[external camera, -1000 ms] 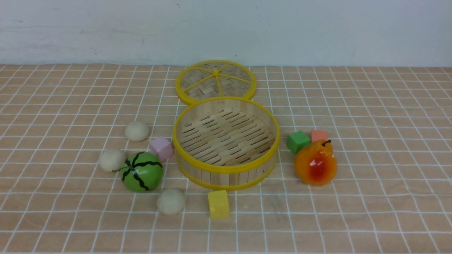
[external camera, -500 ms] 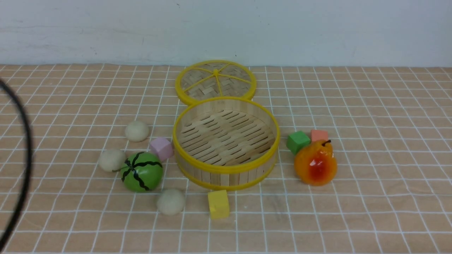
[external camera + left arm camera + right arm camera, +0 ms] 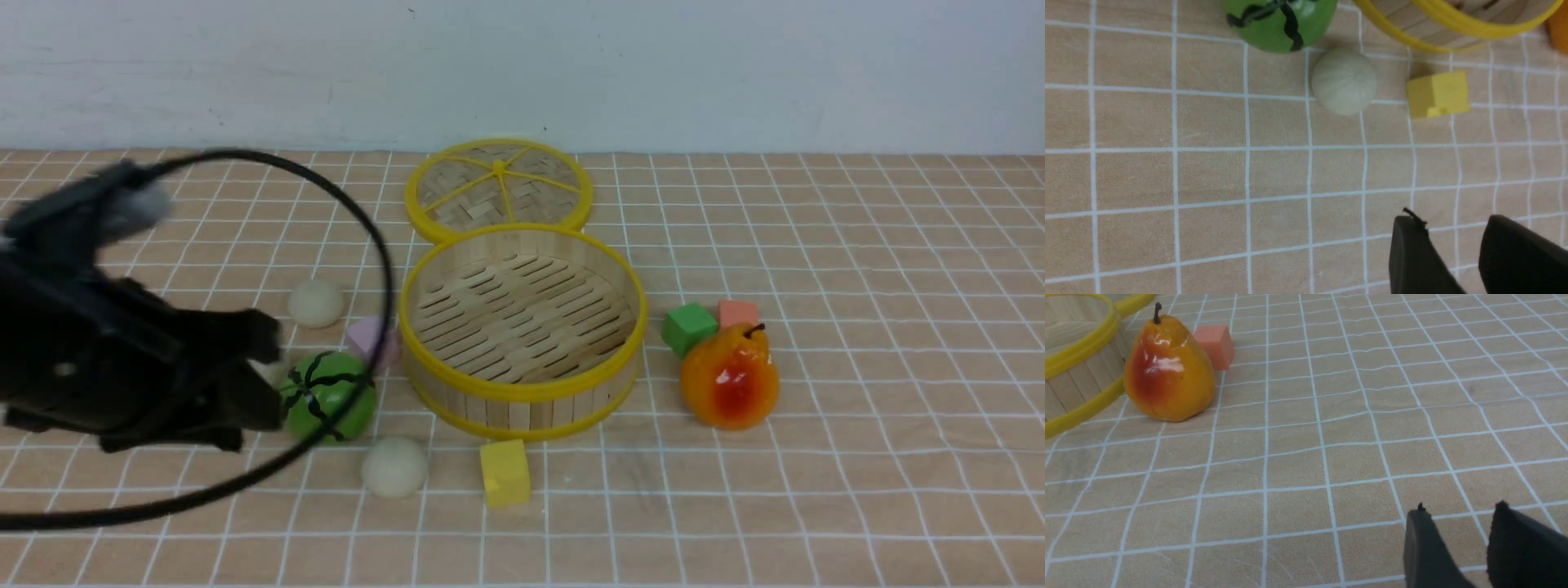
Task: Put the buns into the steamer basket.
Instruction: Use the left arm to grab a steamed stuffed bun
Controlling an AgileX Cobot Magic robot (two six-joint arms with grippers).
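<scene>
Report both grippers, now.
Left gripper: open, holding nothing.
Right gripper: open, holding nothing.

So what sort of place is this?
Probably a robot test bench: a round bamboo steamer basket and a glossy orange toy pear on a tan, white-gridded tabletop.

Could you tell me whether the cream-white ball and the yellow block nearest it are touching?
Apart: the left wrist view shows tiled tabletop between the cream-white ball and the yellow block.
</scene>
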